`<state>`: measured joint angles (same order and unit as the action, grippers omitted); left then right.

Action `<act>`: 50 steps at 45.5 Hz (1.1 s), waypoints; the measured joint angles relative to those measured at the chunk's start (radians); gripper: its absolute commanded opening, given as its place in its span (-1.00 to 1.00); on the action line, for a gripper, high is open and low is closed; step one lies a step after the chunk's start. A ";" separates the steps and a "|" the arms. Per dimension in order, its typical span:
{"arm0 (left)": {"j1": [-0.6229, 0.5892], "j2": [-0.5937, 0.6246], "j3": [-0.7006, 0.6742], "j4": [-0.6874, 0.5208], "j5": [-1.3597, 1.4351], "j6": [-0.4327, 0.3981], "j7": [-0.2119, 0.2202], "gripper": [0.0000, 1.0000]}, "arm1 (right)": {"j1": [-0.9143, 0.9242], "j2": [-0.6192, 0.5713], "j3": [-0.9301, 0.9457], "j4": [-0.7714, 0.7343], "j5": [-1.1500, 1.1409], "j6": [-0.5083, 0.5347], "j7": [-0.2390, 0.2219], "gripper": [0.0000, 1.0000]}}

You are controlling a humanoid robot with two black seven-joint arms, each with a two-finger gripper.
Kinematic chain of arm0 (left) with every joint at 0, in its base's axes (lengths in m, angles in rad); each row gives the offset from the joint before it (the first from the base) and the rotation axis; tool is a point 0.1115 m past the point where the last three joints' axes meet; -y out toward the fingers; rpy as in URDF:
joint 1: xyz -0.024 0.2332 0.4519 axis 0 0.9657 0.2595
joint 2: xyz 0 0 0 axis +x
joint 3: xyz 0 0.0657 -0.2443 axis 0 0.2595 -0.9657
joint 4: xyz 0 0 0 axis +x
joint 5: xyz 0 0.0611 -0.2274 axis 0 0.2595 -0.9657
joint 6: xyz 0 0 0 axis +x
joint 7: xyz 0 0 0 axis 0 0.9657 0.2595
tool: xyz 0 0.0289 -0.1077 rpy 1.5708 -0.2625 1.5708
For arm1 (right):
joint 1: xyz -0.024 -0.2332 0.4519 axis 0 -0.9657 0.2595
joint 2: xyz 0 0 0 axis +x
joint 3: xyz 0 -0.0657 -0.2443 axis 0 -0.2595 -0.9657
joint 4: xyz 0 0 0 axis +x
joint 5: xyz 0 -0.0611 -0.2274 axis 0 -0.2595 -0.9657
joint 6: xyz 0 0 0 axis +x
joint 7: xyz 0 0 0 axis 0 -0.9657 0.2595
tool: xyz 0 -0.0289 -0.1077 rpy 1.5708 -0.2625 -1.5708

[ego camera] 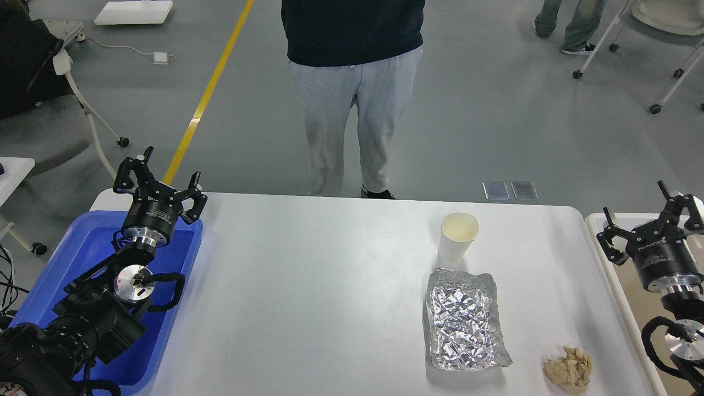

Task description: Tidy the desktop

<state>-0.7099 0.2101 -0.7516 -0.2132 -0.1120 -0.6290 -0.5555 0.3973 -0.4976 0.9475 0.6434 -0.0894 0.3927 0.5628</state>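
Observation:
The white desktop [308, 286] fills the middle of the head view. On its right half stand a white paper cup [458, 237], a crumpled foil tray [465, 319] just in front of it, and a crumpled brown paper wad [569, 369] near the front right corner. My left gripper [159, 179] is open and empty, raised above the far end of the blue tray [88, 253] at the left. My right gripper [652, 212] is open and empty, raised above the cream-white bin [610, 264] at the right.
A person in grey trousers [352, 110] stands right behind the desktop's far edge. Chairs on castors stand at the far left [49, 99] and far right [649, 33]. A second person's legs [572, 22] show at the back right.

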 measured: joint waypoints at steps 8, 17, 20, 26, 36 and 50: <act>0.000 0.000 0.000 0.000 0.000 0.000 0.000 1.00 | 0.003 -0.013 -0.004 0.007 0.002 0.002 -0.004 1.00; 0.000 0.000 0.000 0.000 0.000 0.000 0.000 1.00 | -0.010 -0.035 -0.009 0.032 0.041 0.000 -0.030 1.00; 0.000 0.000 0.000 0.000 0.000 0.000 0.000 1.00 | -0.017 -0.050 -0.012 0.046 0.063 -0.001 -0.045 1.00; 0.000 0.000 0.000 0.000 0.000 0.000 0.000 1.00 | -0.029 -0.080 -0.018 0.079 0.090 -0.004 -0.084 1.00; 0.000 0.000 0.000 0.000 0.000 0.000 0.000 1.00 | -0.049 -0.156 -0.024 0.165 0.077 -0.006 -0.164 1.00; -0.001 0.000 0.000 0.000 0.000 -0.002 0.000 1.00 | -0.046 -0.299 -0.035 0.347 -0.097 -0.002 -0.247 1.00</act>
<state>-0.7104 0.2102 -0.7516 -0.2134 -0.1119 -0.6308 -0.5551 0.3514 -0.7962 0.9129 0.9905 -0.1861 0.3908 0.3160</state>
